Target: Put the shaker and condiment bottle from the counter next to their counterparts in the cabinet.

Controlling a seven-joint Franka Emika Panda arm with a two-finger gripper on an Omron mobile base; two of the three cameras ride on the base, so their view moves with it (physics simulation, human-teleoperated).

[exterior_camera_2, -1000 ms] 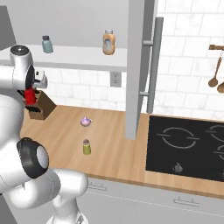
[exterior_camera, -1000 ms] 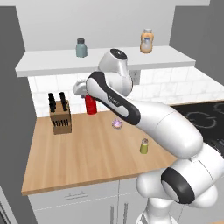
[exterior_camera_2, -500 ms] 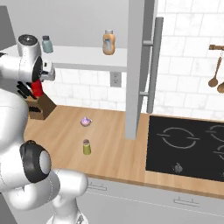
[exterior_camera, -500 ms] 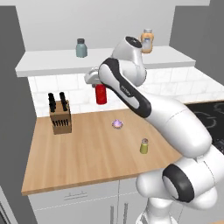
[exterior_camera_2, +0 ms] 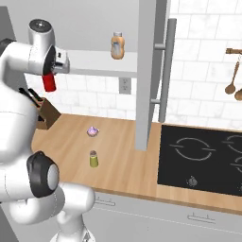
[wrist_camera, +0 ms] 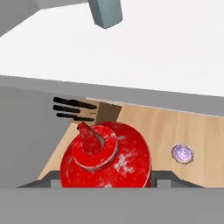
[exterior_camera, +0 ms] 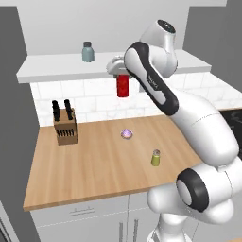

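Observation:
The red condiment bottle (exterior_camera: 123, 86) hangs in the air just below the front edge of the cabinet shelf (exterior_camera: 61, 71), with my gripper (exterior_camera: 121, 72) shut on its upper part. From the hand view I look down on the bottle's nozzle and shoulders (wrist_camera: 105, 153), with a finger on each side. The small olive-yellow shaker (exterior_camera: 155, 158) stands alone on the wooden counter (exterior_camera: 94, 165), also seen from the right (exterior_camera_2: 93, 159). On the shelf stand the grey-teal shaker (exterior_camera: 87, 51) and the orange-tan bottle (exterior_camera_2: 117, 46).
A knife block (exterior_camera: 64, 126) stands at the counter's back left. A small purple object (exterior_camera: 126, 134) lies mid-counter. The cabinet's open grey door hangs above the counter, left of the black stovetop (exterior_camera_2: 203, 158). Wooden utensils (exterior_camera_2: 232, 71) hang on the tiled wall.
The arm has raised the red bottle from just above the counter up and to the right, to the level of the shelf's front edge. The olive shaker has not moved.

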